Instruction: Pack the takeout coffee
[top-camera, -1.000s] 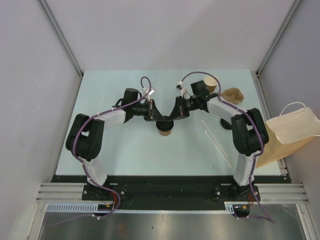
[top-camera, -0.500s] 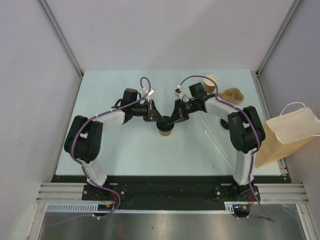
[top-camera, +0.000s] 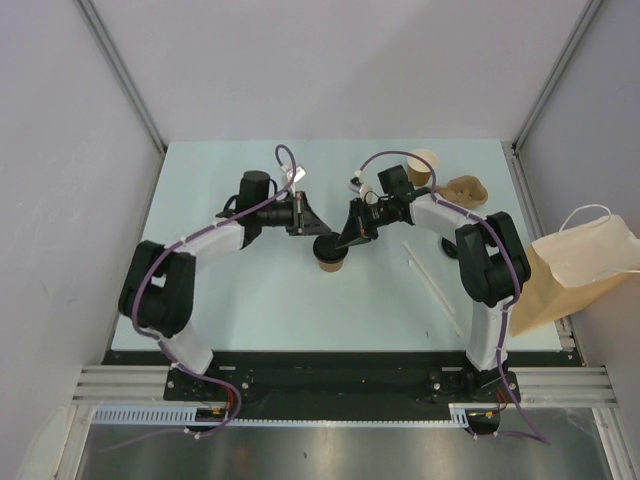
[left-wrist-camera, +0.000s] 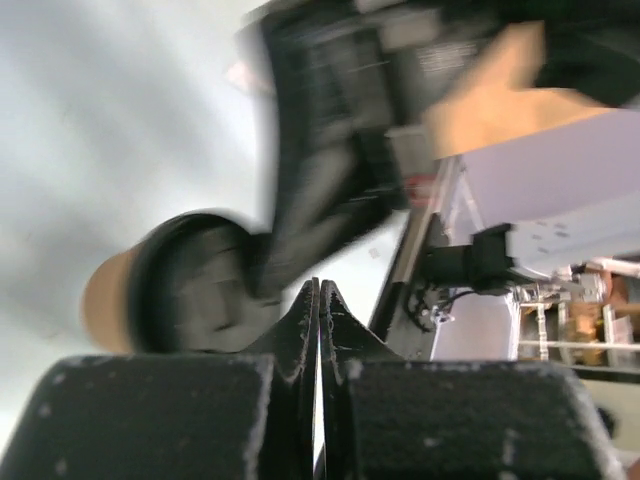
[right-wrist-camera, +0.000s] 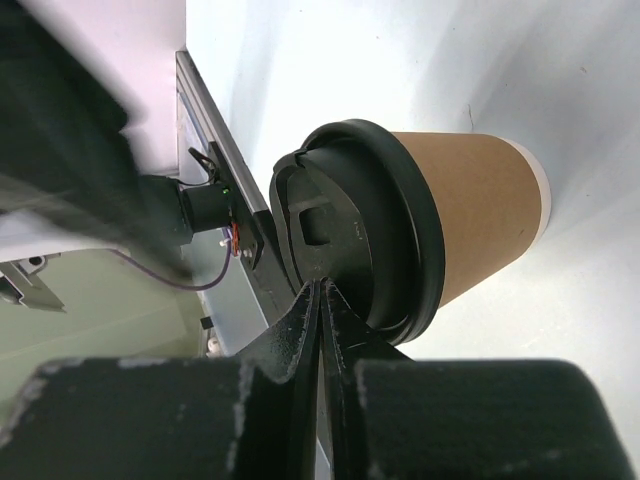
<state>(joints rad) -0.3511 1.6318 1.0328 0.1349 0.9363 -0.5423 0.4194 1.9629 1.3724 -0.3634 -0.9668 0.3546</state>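
Matt kraft paper on cup (right-wrist-camera: 470, 215) just ahead of right end effector (right-wrist-camera: 318, 285); smooth black plastic lid (right-wrist-camera: 350, 230), slight sheen. Grainy matt black end effector body. Smooth worktop (right-wrist-camera: 400, 60) beneath.

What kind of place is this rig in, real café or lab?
Likely a lab test cell, not a café: plain grey partition walls, black-and-white robot arms mounted on an aluminium rail at the edge of a pale table, and just props like the black-lidded kraft-brown paper cup.

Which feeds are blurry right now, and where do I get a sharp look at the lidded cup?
Left wrist: the lidded cup and everything beyond is smeared; only the left gripper is sharp. Right wrist: cup crisp, evenly lit. Top external: sharp, cup small.
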